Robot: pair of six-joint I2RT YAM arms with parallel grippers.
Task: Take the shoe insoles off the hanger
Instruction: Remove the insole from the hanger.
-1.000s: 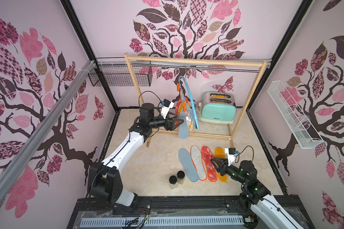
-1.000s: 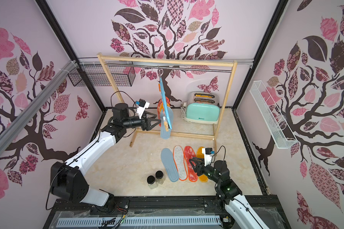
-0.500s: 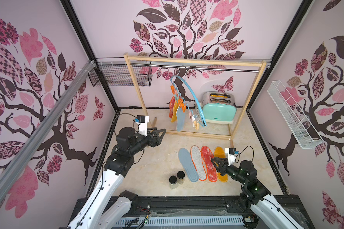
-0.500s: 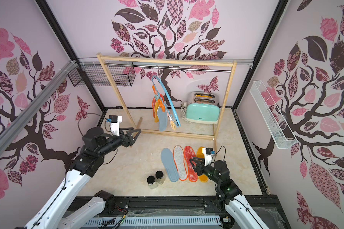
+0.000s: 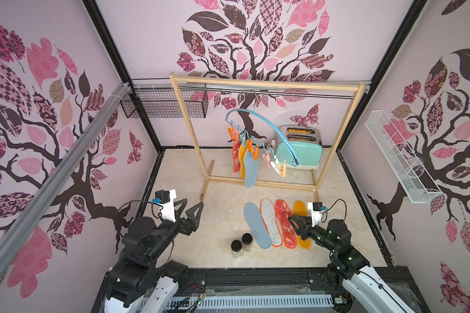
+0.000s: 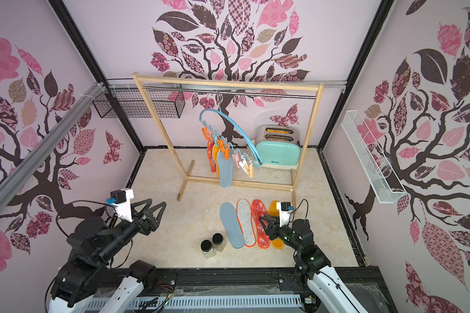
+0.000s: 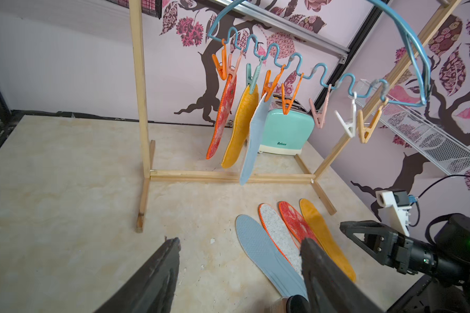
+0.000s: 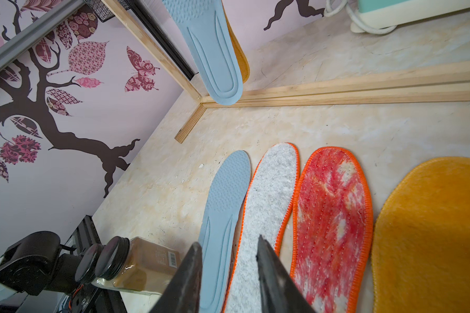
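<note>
From where I stand, the left claw [image 5: 194,202] hangs wide open and empty over bare floor, aimed at the hanger [image 7: 427,76]. The hanger is well ahead of it and higher up, hooked on the rail of the wooden frame [image 5: 263,82]. Three of the shoe insoles [image 5: 248,165] dangle from the end of the wavy bar nearer this claw: a red mottled insole [image 7: 224,116], a mustard insole [image 7: 242,127] and a grey-blue insole [image 7: 254,143]. Each is pinched at its top by a clothespin, so it hangs free and, I'd guess, can simply be tugged downward. The empty clothespins [image 7: 319,116] farther along suggest where the others came from. Those others, a row of four loose insoles [image 5: 282,225], lie flat and side by side directly under the right claw [image 5: 293,220]. That claw hovers low with its jaws partly apart and nothing between them. The tidy row sits on this side of the frame, which probably keeps the drop zone clear. Two dark-lidded jars [image 5: 240,244] stand between the claws. The tabletop [image 5: 215,189] is pale, marbled, smooth and flecked with a few crumbs. A mint toaster [image 5: 300,151] sits beyond the hanger. Pink walls with tree decals carry a black wire basket [image 5: 163,105] and a white wire shelf [image 5: 399,157].
</note>
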